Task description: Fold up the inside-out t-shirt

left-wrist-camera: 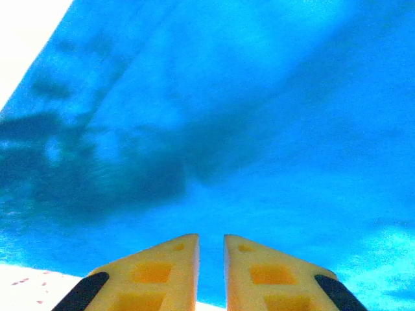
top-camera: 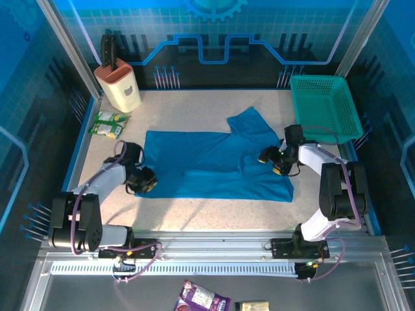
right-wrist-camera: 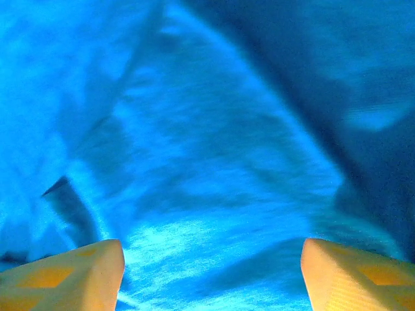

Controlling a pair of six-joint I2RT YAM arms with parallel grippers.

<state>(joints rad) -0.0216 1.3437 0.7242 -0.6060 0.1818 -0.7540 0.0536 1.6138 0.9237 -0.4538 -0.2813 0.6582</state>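
Observation:
The inside-out t-shirt (top-camera: 214,165) lies spread across the middle of the table, plain blue, with one sleeve (top-camera: 251,124) pointing toward the back. My left gripper (top-camera: 141,179) sits low at the shirt's near-left edge. In the left wrist view its yellow fingers (left-wrist-camera: 170,269) stand almost together, and the left gripper (left-wrist-camera: 211,236) is holding nothing. My right gripper (top-camera: 272,162) hovers over the shirt's right side. Seen from the right wrist, the right gripper (right-wrist-camera: 213,249) is open wide, with rumpled cloth (right-wrist-camera: 214,162) beneath and nothing between the fingers.
A teal-green mesh basket (top-camera: 324,107) stands at the back right. A cream holder with dark handles (top-camera: 120,87) stands at the back left, with a green snack packet (top-camera: 109,124) in front of it. Bare table (top-camera: 194,214) runs along the near edge.

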